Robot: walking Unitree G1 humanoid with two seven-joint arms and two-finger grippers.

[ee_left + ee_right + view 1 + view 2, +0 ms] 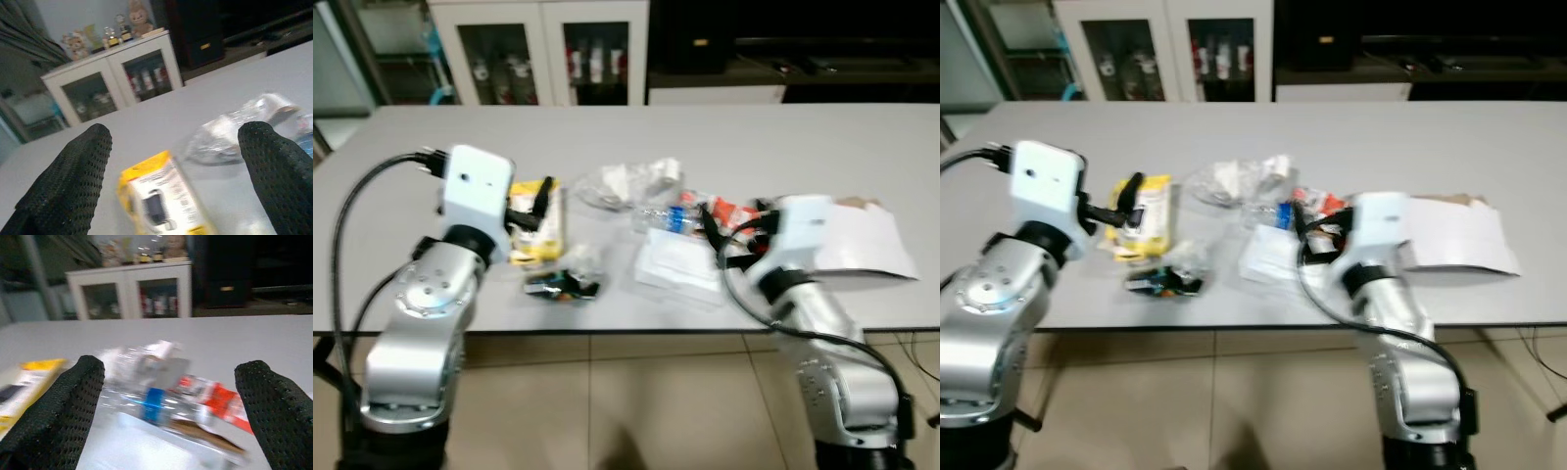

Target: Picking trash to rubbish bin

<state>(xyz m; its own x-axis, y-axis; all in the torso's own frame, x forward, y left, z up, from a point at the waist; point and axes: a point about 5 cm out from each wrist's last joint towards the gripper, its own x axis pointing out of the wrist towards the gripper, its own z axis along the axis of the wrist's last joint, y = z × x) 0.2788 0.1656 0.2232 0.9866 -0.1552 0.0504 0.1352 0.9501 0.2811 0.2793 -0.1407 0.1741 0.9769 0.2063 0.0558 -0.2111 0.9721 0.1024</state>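
Observation:
Trash lies in a loose heap on the grey table [783, 147]. It includes a yellow package [536, 230], a crumpled clear bag [626, 183], a clear bottle with a blue label [668, 217], a red wrapper [732, 210], a flat clear packet [677, 262] and a small dark wrapper [563, 284]. My left gripper [533, 208] is open well above the near end of the yellow package [164, 200]. My right gripper [729, 235] is open, well above the table, pointing at the bottle [156, 401] and red wrapper [222, 404]. Neither holds anything.
A white folded paper [862, 240] lies on the table right of my right arm. White glass-door cabinets [543, 54] and a dark counter stand behind the table. Tiled floor [636, 401] runs below the table's front edge.

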